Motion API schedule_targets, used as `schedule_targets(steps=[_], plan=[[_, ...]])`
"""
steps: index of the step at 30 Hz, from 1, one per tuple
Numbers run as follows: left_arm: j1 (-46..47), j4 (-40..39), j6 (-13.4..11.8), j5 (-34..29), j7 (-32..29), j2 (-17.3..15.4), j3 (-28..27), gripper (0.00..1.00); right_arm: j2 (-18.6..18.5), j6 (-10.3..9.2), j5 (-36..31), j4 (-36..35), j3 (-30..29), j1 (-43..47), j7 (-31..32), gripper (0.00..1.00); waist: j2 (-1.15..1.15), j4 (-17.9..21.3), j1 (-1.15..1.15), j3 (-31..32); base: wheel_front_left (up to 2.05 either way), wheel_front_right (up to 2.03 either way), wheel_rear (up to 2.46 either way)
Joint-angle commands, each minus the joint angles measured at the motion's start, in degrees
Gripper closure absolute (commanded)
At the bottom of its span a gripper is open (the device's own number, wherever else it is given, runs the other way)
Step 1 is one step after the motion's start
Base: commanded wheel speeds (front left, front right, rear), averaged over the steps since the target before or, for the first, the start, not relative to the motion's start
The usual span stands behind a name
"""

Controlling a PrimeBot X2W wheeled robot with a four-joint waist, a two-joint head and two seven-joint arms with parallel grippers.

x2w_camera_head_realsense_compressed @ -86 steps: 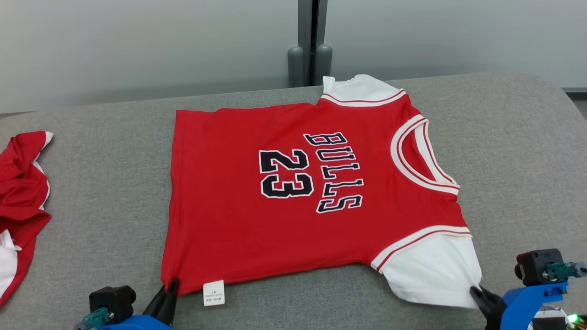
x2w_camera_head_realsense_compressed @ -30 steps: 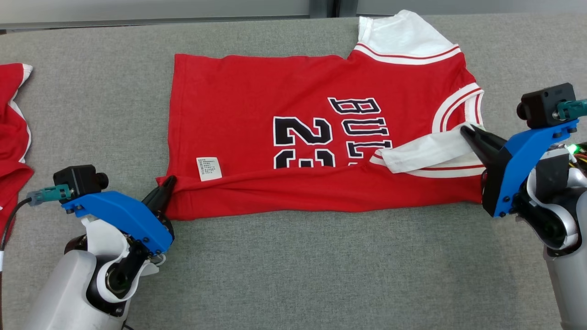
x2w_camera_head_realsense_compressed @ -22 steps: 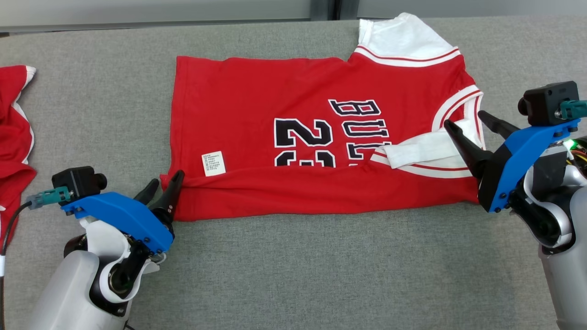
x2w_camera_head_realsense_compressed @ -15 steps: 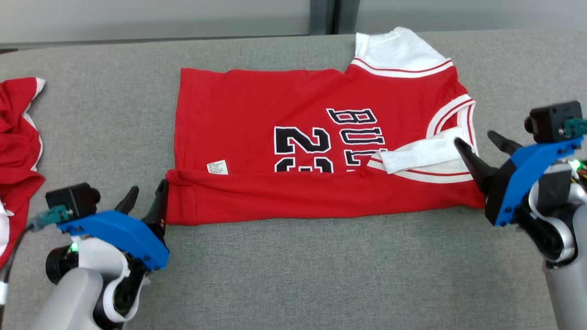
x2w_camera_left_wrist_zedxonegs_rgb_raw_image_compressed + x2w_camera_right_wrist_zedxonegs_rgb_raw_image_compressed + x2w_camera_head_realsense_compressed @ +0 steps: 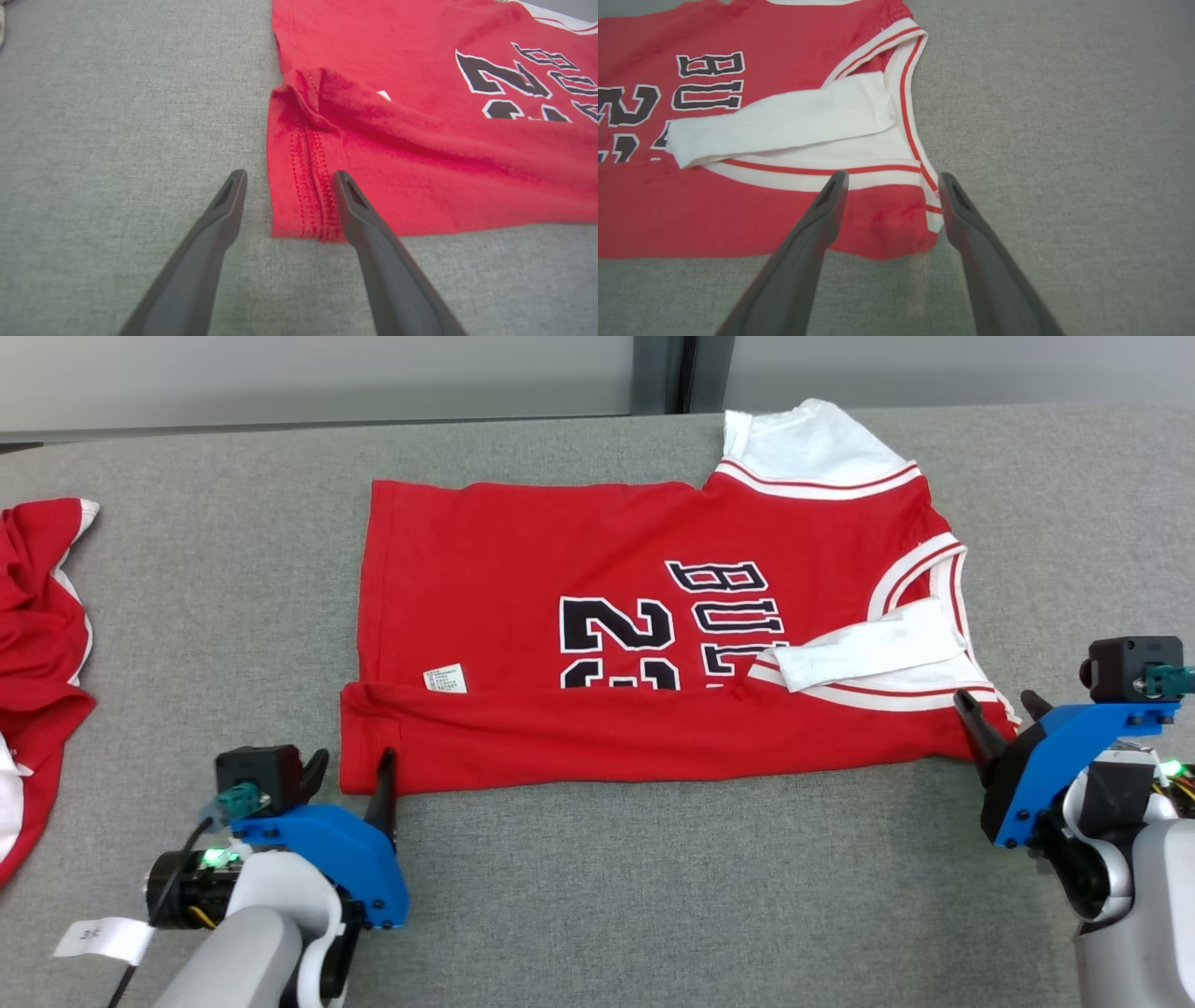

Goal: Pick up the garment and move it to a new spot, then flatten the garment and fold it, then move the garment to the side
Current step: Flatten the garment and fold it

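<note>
The garment [image 5: 607,551], a red jersey with white sleeves and black "23" lettering, lies flat on the grey table [image 5: 653,896]. Its near edge is folded up over the lower half of the print, and a white sleeve [image 5: 868,649] lies folded inward on top. My left gripper [image 5: 351,761] stands open at the fold's near-left corner, its fingers astride the stitched hem [image 5: 308,186] without gripping it. My right gripper [image 5: 995,700] is open at the near-right corner, by the striped collar trim [image 5: 920,154]. Nothing is held in either one.
A second red and white garment [image 5: 37,616] lies crumpled at the table's left edge. A grey wall runs behind the table's far edge. A white tag [image 5: 98,938] hangs from the left arm's cable.
Both grippers carried the near edge over the jersey, opened, let it go, and drew back towards me. The folded edge and sleeve stay where they were laid. The camera shifted.
</note>
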State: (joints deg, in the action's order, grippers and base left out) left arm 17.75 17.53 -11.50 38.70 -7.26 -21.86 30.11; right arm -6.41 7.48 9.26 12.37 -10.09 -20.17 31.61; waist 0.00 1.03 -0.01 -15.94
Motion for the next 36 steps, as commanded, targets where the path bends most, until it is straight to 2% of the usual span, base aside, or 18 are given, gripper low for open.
schedule_targets(steps=[1,11,17,18,19,20,21,22,30,36], plan=[[1.1,0.4,-0.3,-0.8,0.6,0.5,0.5,0.0,0.5,0.03,-0.7,0.7,-0.3,-0.6,-0.9,0.0,0.0,0.1,0.01,-0.3,0.0,0.0,0.0],[1.8,5.1,-1.8,-1.7,0.9,2.3,2.0,0.0,2.9,0.03,-5.7,6.5,-3.0,-1.9,-3.4,0.0,0.0,0.1,0.01,-1.3,0.0,0.0,0.0],[1.5,8.0,-1.0,-0.6,0.1,3.0,2.1,0.0,3.3,0.02,-7.9,10.6,-4.1,-2.7,-3.7,0.0,0.0,0.0,0.01,-1.8,0.0,0.0,0.0],[1.6,8.5,-0.8,-0.5,-0.2,3.1,2.4,0.15,3.4,0.02,-8.3,11.2,-4.3,-2.7,-3.3,0.0,0.0,-0.1,0.01,-1.8,0.0,0.0,0.0],[1.4,9.0,-0.4,0.0,-0.6,3.4,2.6,0.4,3.4,0.02,-8.3,11.8,-4.3,-2.6,-3.0,0.02,0.0,-0.2,0.01,-1.8,0.0,0.0,0.0],[1.3,9.4,0.0,0.2,-1.1,3.5,2.9,0.62,3.5,0.02,-8.5,12.4,-4.3,-2.4,-2.7,0.27,0.0,-0.2,0.01,-1.8,0.0,0.0,0.0],[1.2,9.8,0.5,0.5,-1.4,3.7,3.2,1.0,3.6,0.02,-8.6,12.9,-4.0,-2.0,-2.3,0.75,0.0,-0.3,0.01,-1.8,0.0,0.0,0.0],[1.1,10.2,1.1,0.9,-1.8,4.0,3.5,1.0,3.6,0.02,-8.8,13.3,-3.8,-1.7,-2.0,1.0,0.0,-0.3,0.01,-1.7,0.0,0.0,0.0],[-0.5,11.9,3.2,2.9,-0.5,4.9,3.1,1.0,3.6,0.01,-7.4,11.3,-3.7,1.2,-3.1,1.0,0.0,0.2,0.01,0.8,0.0,0.0,0.0],[-3.6,7.4,2.6,4.8,0.4,2.7,1.0,1.0,3.4,0.01,-5.2,4.3,-2.9,5.5,-1.9,1.0,0.0,0.5,0.01,3.9,0.0,0.0,0.0]])
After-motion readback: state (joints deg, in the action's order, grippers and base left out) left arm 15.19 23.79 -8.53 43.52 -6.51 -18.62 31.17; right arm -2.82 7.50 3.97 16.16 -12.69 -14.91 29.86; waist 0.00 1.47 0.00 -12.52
